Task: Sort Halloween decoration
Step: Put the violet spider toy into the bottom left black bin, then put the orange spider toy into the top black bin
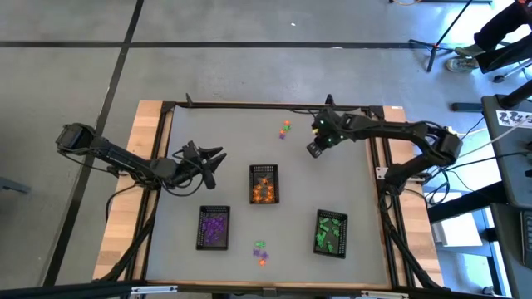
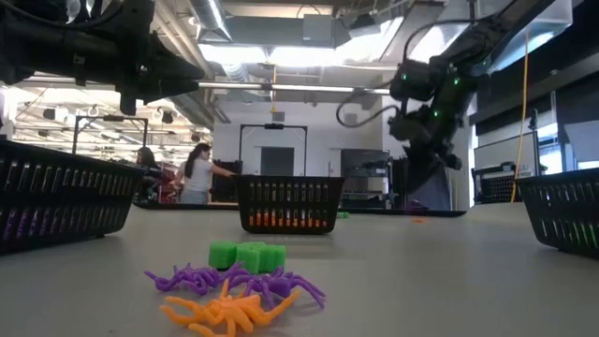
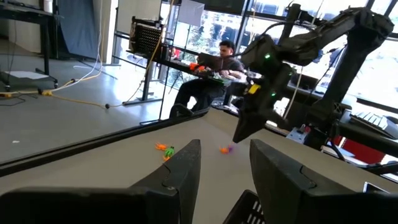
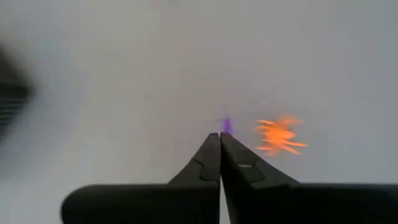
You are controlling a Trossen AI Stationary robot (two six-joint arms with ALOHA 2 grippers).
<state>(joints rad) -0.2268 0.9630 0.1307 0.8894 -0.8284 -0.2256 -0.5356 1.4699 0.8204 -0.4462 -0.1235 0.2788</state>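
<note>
- We see the grey bench point(image 1: 224, 133) carrying three black mesh trays: one in the middle point(image 1: 264, 183) with orange trinkets, one toward the left point(image 1: 214, 227) with purple ones, one toward the right point(image 1: 331, 233) with green ones.
- Our right arm reaches in from the right, its hand point(image 1: 315, 150) raised over the far part of the bench, near a small loose group of trinkets point(image 1: 285, 128).
- The right hand's fingers are pressed together in the right wrist view point(image 4: 220, 155), with a sliver of purple point(image 4: 226, 124) showing just past the tips; we cannot tell whether it is pinched. An orange spider point(image 4: 279, 135) lies on the bench just beside it.
- Our left hand point(image 1: 209, 158) hangs over the left side of the bench, fingers point(image 3: 180, 171) parted and holding nothing.
- A second loose cluster of trinkets point(image 1: 261, 252) lies at the near edge between the purple and green trays: purple spiders point(image 2: 234, 281), an orange spider point(image 2: 229, 313) and green blocks point(image 2: 246, 255).
</note>
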